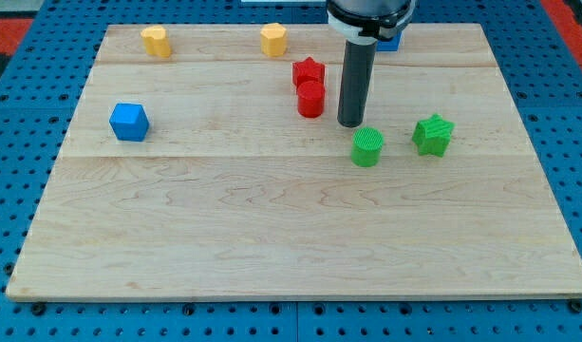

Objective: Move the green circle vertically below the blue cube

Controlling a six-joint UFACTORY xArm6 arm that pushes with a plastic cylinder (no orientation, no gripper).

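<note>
The green circle (367, 147) is a short green cylinder right of the board's middle. The blue cube (129, 122) sits far off at the view's left, slightly higher up. My tip (350, 123) is the lower end of the dark rod, just above and left of the green circle, very close to it or touching it. The rod stands between the green circle and the red cylinder (310, 99).
A red star-shaped block (309, 72) sits right above the red cylinder. A green star-shaped block (433, 135) is right of the green circle. Two yellow blocks (155, 41) (273, 40) lie near the top edge. Another blue block (389, 41) is partly hidden behind the arm.
</note>
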